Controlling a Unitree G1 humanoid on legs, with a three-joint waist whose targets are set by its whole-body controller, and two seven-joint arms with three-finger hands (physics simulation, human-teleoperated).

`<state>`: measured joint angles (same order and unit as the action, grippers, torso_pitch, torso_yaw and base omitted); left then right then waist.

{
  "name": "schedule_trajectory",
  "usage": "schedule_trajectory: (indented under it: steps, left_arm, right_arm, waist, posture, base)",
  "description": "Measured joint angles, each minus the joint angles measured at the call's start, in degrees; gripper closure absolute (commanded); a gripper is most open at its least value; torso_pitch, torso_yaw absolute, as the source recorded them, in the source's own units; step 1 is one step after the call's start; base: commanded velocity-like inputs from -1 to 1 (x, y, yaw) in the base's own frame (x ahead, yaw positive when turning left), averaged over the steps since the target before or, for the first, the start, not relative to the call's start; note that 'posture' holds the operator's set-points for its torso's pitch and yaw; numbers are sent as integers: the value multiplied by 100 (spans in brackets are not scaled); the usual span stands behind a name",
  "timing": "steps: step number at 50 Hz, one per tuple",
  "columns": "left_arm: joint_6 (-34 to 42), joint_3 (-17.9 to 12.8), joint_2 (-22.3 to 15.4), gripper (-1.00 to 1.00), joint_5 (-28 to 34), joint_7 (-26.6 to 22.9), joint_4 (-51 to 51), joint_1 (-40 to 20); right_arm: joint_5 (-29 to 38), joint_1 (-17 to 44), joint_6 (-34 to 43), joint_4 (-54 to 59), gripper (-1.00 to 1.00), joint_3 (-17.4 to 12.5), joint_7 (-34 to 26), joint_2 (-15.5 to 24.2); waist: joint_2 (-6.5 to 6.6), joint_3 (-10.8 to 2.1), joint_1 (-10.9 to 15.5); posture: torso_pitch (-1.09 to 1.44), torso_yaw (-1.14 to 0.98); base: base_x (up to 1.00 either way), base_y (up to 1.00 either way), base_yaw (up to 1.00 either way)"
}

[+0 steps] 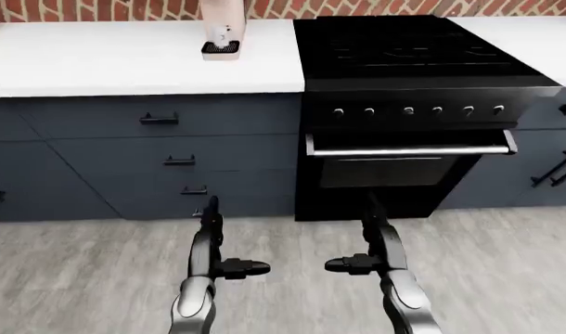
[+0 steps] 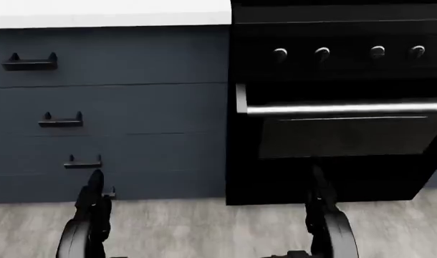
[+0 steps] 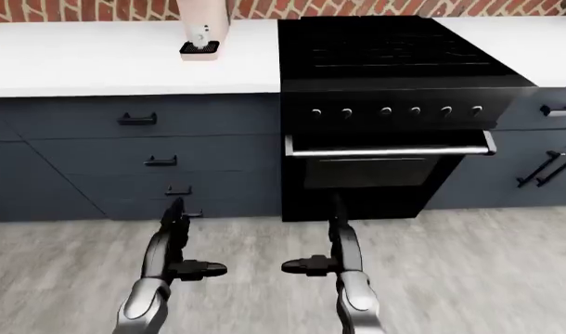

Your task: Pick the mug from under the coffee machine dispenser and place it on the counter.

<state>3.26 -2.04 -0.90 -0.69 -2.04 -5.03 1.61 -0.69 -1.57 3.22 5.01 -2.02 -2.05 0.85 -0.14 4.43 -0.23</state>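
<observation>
Mug [image 1: 223,44]: under coffee machine [image 1: 222,24], far off
Robot hands: left robot hand [image 1: 211,240] & right robot hand [image 1: 374,240] apart, empty
Risk: reaching w/o walking closer, tipping mug

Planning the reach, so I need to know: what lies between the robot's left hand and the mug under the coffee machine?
In the left-eye view: wood floor, dark drawers, then bare white counter between left hand and mug.

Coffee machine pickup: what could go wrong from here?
1. The mug looks tiny under the coffee machine, which is cut off at the top of the eye views; grasp detail can't be judged yet.
2. Both the left hand and right hand hang low over the floor, well short of the counter.
3. The stove sits right beside the machine, risking a right-arm collision.
</observation>
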Motion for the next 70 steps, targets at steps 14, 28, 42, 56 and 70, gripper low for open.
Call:
schedule_trajectory:
  steps: [14,28,42,56,70]
  left_arm:
    - [336,-106,-64,-100,-234,-81,801,-73]
    - [1537,-734,-366,-100,-534,20,2537,-574]
    - [2496,-1487,-901,-100,-727,44,3327,-1109]
    - [3195,-2207,-1585,-100,-1275,261,3722,-1633]
    - [3394,-2670,-2209,-100,-1671,451,3885,-1880]
  right_arm:
    - [-77,170,262,-563,-100,-100,5,58]
    - [-340,1015,1252,-1671,-100,-611,6,450]
    - [-1082,2357,2409,-2370,-100,-1488,223,1471]
    - [-1607,2872,2485,-1881,-100,-1784,428,2181]
    - [-1655,3040,2462,-1932,-100,-1867,390,2480]
  waist:
    - [-25,-324,44]
    - [-3,-434,49]
    - [-31,-330,53]
    - [-11,-239,51]
    - [19,-205,48]
  posture:
    - [0,0]
    - [0,0]
    - [0,0]
    - [0,0]
    - [0,0]
  base:
    - [0,0,0]
    - [0,0,0]
    - [0,0,0]
    - [0,0,0]
    - [0,0,0]
